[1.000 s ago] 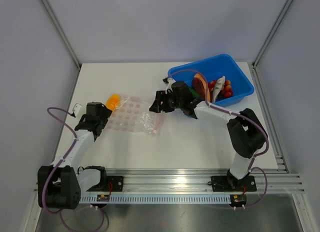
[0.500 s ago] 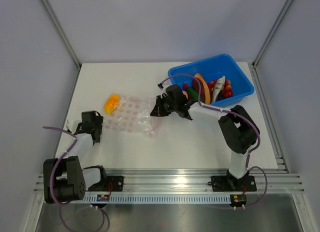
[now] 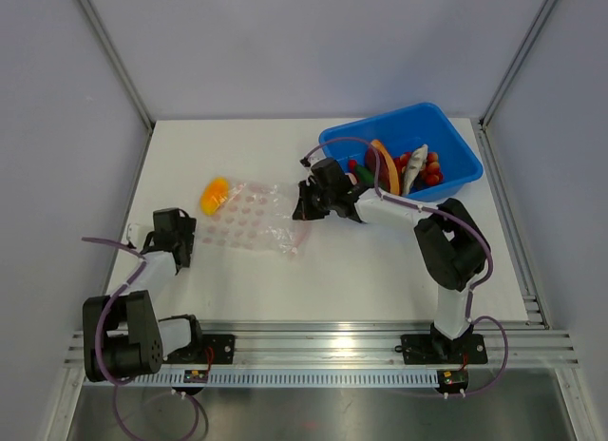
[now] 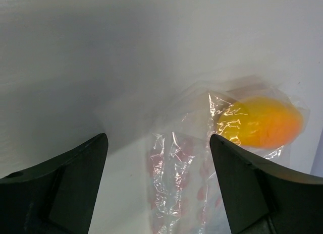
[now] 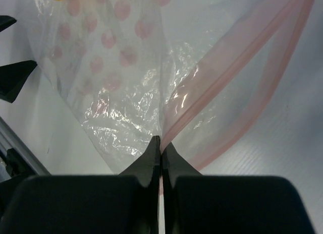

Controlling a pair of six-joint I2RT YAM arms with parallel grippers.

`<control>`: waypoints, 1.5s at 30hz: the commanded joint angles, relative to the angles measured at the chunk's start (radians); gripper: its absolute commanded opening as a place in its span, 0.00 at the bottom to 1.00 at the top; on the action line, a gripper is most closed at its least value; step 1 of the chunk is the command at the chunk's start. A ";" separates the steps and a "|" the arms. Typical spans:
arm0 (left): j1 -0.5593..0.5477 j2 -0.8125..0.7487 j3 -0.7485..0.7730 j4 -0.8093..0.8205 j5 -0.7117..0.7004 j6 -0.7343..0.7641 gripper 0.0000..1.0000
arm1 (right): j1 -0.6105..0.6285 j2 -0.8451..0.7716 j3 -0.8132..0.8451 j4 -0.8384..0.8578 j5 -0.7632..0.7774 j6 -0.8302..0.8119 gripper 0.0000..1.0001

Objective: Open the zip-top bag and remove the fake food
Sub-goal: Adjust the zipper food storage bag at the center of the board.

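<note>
Zip-top bag (image 3: 249,220) slightly rightward (crinkly, pink-dotted)

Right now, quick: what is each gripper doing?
Left gripper: open, holding nothing.
Right gripper: shut on the zip-top bag, jaws pinching a fold of its plastic.

I lose the zip-top bag (image 4: 176,193) off the bottom edge between my left fingers (image 4: 65,188), yellow fruit (image 4: 260,122) blurred under film ahead of them, bag's far end cropped past my right fingers (image 5: 147,163).
</note>
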 commanded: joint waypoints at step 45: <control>-0.037 0.153 0.070 0.374 0.292 0.402 0.00 | 0.006 0.027 0.125 -0.200 0.122 -0.150 0.02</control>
